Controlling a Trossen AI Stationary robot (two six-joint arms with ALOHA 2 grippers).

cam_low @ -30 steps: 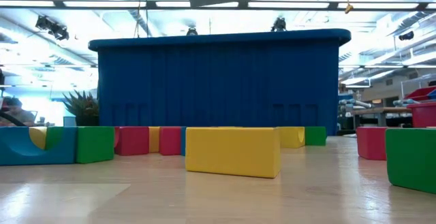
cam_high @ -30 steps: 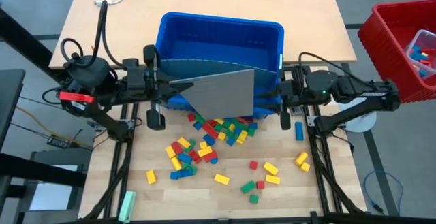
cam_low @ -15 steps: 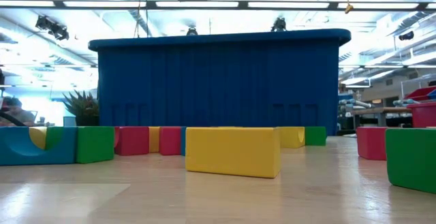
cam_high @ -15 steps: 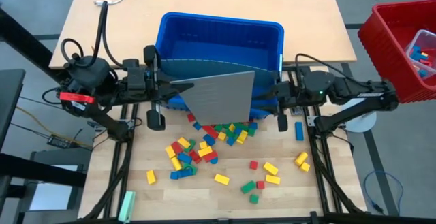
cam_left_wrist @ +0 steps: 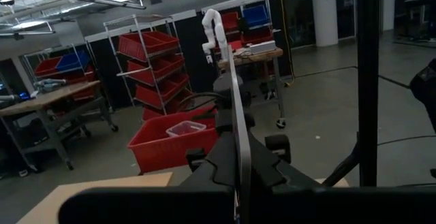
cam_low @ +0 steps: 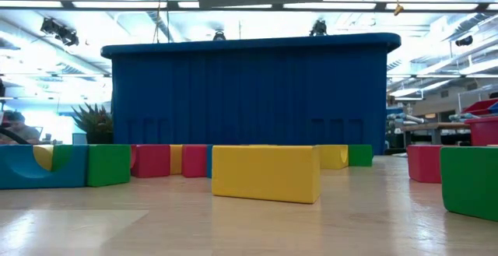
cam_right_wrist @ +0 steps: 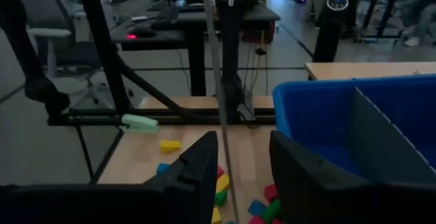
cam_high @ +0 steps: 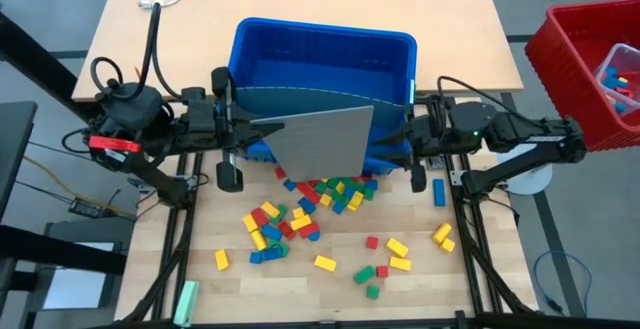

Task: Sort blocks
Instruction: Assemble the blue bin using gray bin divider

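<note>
Blocks (cam_high: 320,209) lie unsorted at six o'clock of the blue bin (cam_high: 322,44), none apparently inside, while the left gripper (cam_high: 262,127) clamps a grey panel (cam_high: 322,139) whose far edge sits between the right gripper's (cam_high: 392,137) parted fingers.

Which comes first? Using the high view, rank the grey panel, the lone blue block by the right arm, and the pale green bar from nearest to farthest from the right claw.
From the right claw:
1. Grey panel, right at the claw, over the blue bin's front.
2. Lone blue block, on the table beside the right arm.
3. Pale green bar, far corner on the left arm's side.
</note>
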